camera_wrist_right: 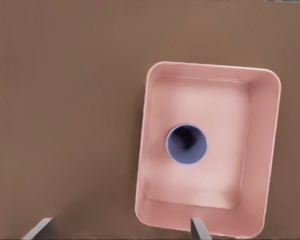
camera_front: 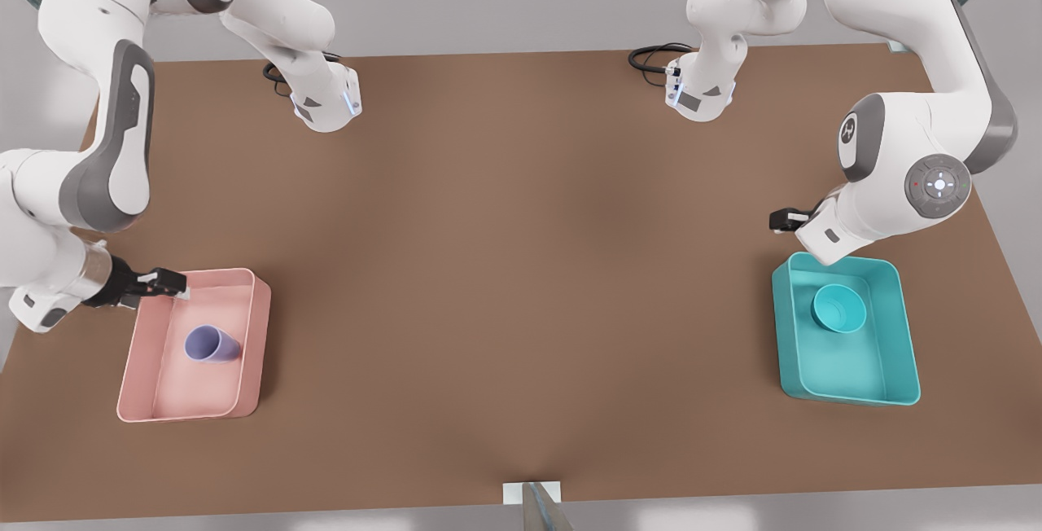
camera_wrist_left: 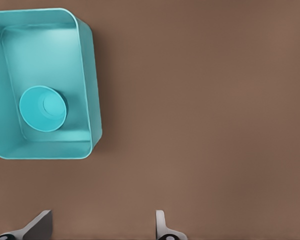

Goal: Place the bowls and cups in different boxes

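The small lavender-purple tapered cup (camera_front: 211, 344) stands inside the pale pink rounded-corner plastic tray (camera_front: 254, 327), mouth up, clear of all four walls. The right gripper (camera_front: 163, 283) hangs over that tray's far wall, at the corner nearest its own arm, so the cup lies beyond the fingers toward the tray's middle. Its fingers (camera_wrist_right: 199, 230) are spread wide with nothing between them.

Well away from the pink tray, across the brown tabletop (camera_front: 521, 270), the small shallow teal bowl (camera_front: 839, 308) rests in the teal rounded-corner plastic tray (camera_front: 905, 335), toward its far end. The left gripper (camera_front: 785, 220) sits beyond that tray's far wall, over bare table, its fingers (camera_wrist_left: 160, 225) also apart and empty.

To my eye each item is already in its own box; what remains looks like lifting both arms away, and nothing stands in their path.
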Controlling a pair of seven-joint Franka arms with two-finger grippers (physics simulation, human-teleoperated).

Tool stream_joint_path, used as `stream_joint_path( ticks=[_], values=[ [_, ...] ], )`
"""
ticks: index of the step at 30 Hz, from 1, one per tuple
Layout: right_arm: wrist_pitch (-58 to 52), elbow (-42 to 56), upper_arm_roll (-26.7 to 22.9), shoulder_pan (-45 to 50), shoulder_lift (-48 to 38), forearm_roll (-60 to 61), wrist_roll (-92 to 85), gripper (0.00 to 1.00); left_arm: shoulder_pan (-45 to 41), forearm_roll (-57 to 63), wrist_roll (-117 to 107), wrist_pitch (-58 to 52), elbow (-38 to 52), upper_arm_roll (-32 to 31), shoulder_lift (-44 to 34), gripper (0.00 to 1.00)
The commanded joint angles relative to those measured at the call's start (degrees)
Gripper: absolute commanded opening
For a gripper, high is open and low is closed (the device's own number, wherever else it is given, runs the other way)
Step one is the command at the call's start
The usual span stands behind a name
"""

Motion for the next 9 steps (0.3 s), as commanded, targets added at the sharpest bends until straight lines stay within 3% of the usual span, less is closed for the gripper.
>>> stream_joint_path(
  ticks=[1,4,6,9],
  values=[
    [-13.8,-0.2,0.2,1.7,-4.0,-0.6,12.1,1.0,0.0,0.0,-2.1,-0.5,0.0,0.0,-0.1,1.0],
    [-15.0,-2.9,0.2,1.7,-7.4,-0.1,12.6,1.0,0.0,0.1,-2.1,-0.5,0.0,-0.1,-0.1,1.0],
    [-10.5,-10.7,0.3,1.8,-12.7,0.1,15.0,1.0,0.0,0.1,-2.1,-0.5,0.0,-0.1,-0.1,1.0],
    [-10.9,-10.2,0.3,2.0,-12.7,0.1,15.2,1.0,0.0,0.1,-2.4,-0.5,0.0,-0.1,-0.1,1.0]
  ],
)
